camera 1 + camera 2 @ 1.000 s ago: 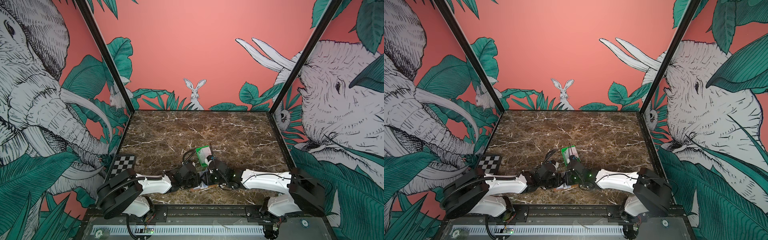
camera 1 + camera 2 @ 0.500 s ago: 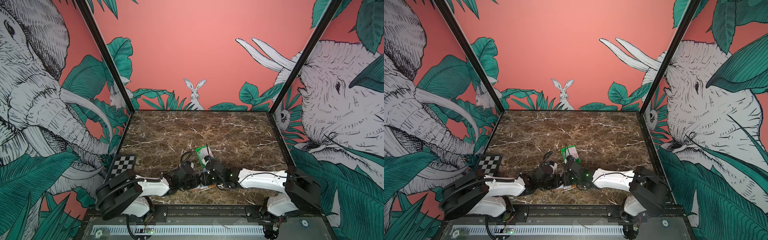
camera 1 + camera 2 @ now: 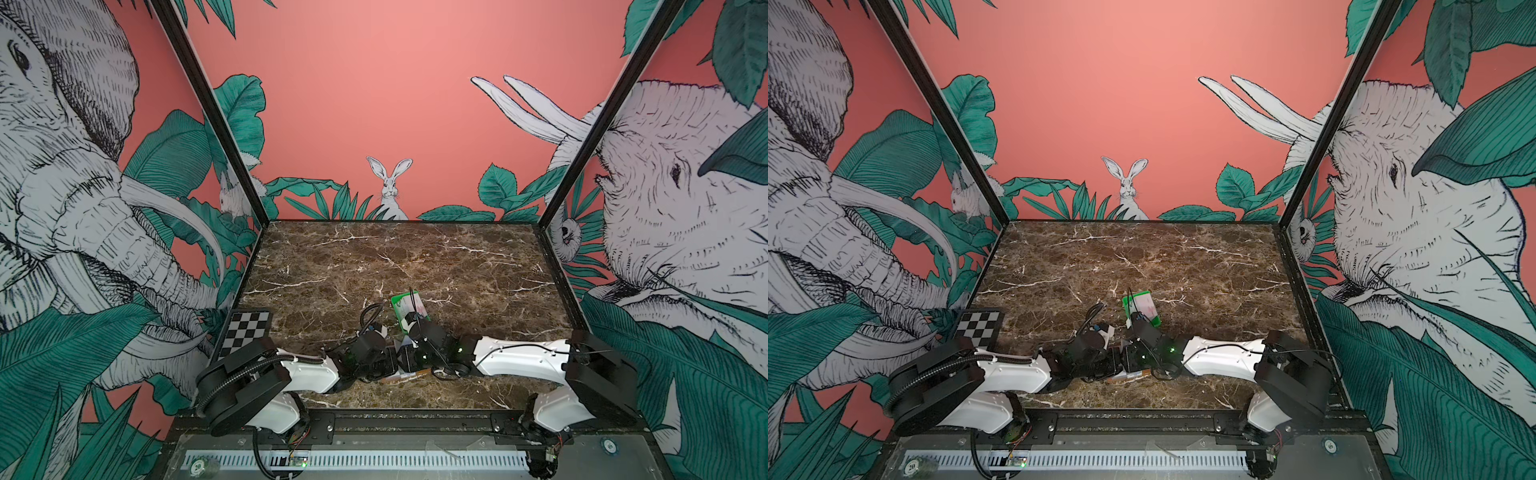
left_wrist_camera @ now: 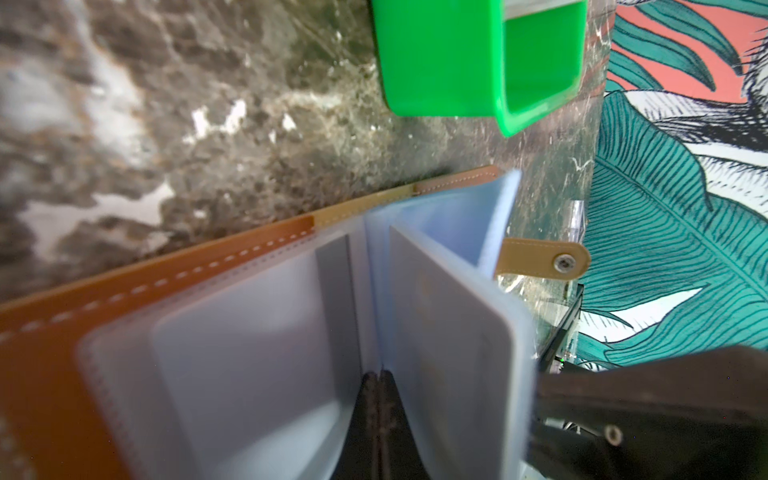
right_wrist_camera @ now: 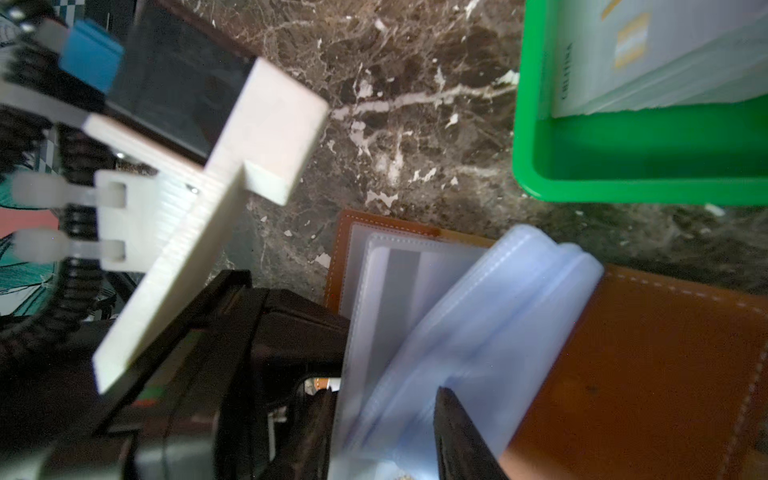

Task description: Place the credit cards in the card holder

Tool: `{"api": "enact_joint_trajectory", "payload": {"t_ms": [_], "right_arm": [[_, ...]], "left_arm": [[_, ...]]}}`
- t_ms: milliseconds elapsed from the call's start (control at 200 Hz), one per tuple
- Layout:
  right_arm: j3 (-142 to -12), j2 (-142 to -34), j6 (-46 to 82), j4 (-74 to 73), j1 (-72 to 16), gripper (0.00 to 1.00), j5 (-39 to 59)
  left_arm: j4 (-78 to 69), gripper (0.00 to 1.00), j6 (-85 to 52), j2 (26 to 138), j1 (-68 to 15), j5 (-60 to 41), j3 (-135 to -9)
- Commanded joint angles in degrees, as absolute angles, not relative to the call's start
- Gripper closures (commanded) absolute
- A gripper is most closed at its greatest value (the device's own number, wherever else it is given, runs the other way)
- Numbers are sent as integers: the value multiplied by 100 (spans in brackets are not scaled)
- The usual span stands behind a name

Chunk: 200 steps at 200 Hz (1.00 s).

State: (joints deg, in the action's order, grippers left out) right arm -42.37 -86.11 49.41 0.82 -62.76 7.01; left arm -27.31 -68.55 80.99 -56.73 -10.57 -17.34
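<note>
Marble tabletop (image 3: 415, 257): card holder (image 5: 665, 374) is being pinned open under the closed left gripper (image 4: 378, 376), sleeves (image 5: 498, 291) being straddled by the newly advanced right gripper (image 5: 386, 395), grip unclear; credit cards (image 5: 665, 54) being kept beyond.

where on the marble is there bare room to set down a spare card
Free: the far half of the table, from the green tray to the back wall; the strip between tray and right wall; the patch between tray and checkerboard. Crowded: front centre, where the left pincer and right pincer meet over the card holder, tray just behind.
</note>
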Motion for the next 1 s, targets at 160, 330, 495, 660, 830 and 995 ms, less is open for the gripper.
{"api": "enact_joint_trajectory", "payload": {"t_ms": [160,330,495,660,830,995], "right_arm": [[-4362,-8483,4948,553,-6327,58,215],[-4280,-8385,4948,674,-6320,54,120],[-4263,-8363,4950,859,-6320,51,-13],[-4210,-8354,4941,825,-6326,48,7],[-4279,-8379,4897,1042,-6323,39,-29],[-4417,-8363,4863,1581,-6319,31,-301]], "left_arm": [[-2362,96,-6944,7945,-5565,-980,-1464],[-2038,96,-6850,7648,-5450,-993,-1457],[-1880,96,-6810,7466,-5384,-1008,-1436],[-1776,96,-6780,7366,-5344,-1029,-1458],[-1761,96,-6759,7350,-5327,-1041,-1476],[-1737,96,-6749,7306,-5308,-1057,-1469]]}}
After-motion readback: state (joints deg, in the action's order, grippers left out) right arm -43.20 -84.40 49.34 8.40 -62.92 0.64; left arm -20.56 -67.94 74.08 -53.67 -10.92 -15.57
